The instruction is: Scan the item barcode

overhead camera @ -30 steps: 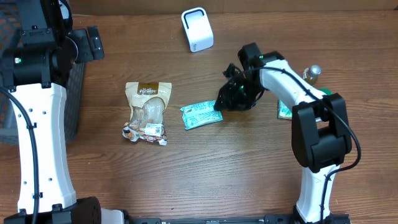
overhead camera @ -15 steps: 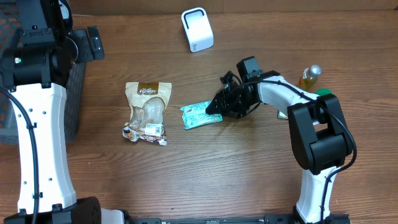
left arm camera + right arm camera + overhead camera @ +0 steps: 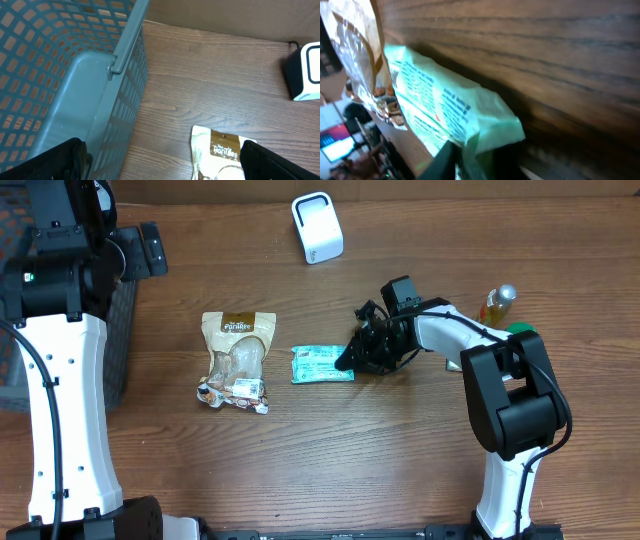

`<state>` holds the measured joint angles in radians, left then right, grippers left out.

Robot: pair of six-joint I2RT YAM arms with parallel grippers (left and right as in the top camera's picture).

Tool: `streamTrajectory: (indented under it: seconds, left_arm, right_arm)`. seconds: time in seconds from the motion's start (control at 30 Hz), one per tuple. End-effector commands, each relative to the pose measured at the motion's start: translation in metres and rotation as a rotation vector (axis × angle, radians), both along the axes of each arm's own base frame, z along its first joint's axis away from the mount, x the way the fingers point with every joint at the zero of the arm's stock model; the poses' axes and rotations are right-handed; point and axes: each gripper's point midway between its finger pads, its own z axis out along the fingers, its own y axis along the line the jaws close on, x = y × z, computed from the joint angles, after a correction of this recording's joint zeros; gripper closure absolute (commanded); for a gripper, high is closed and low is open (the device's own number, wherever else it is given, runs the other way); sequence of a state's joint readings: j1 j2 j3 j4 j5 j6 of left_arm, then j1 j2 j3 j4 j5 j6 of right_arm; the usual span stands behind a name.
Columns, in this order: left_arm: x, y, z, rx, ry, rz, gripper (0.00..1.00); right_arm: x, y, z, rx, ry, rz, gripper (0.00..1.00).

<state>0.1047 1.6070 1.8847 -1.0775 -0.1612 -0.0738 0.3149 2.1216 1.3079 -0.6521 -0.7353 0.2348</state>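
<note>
The right gripper is apparently pinching the green packet's right edge; the left gripper is hanging spread wide and empty, well left of that packet.

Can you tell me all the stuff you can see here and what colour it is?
scanner: one, white, far middle of the table
snack pouch: one, tan, left of centre
green packet: one, light green, centre, right of the snack pouch, not touching it
bottle: one, yellowish with a silver cap, right side, beyond the right arm
green thing: one, mostly hidden by the right arm, cannot tell what it is
basket: one, grey mesh, left edge
table: one, brown wood, under everything
left gripper: one, black, open, above the basket's edge
right gripper: one, black, pinching the green packet's right end
</note>
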Motion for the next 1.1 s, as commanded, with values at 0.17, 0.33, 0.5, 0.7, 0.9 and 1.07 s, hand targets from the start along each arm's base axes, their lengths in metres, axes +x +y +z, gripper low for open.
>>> streamTrajectory:
  seconds: [0.17,0.33,0.5,0.7,0.9,1.07]
  left_arm:
    - [0.002,-0.003,-0.001,0.009,0.003,-0.018,0.01]
    - [0.002,-0.003,-0.001,0.009,0.003,-0.018,0.00]
    - [0.002,-0.003,-0.001,0.009,0.003,-0.018,0.01]
    - [0.002,-0.003,-0.001,0.009,0.003,-0.018,0.01]
    - [0.002,-0.003,-0.001,0.009,0.003,-0.018,0.01]
    - [0.002,-0.003,-0.001,0.009,0.003,-0.018,0.00]
  right_arm:
    - [0.010,-0.002,0.014,0.045,-0.017,-0.018,0.96]
    - [0.021,-0.006,0.058,0.083,-0.171,0.024,0.96]
    - [0.018,-0.009,0.094,0.099,-0.263,0.058,0.96]
    - [0.010,-0.016,0.105,0.093,-0.245,0.046,0.96]
    - [0.008,-0.016,0.104,0.090,-0.233,0.047,0.96]
    - [0.008,-0.016,0.104,0.089,-0.232,0.047,0.96]
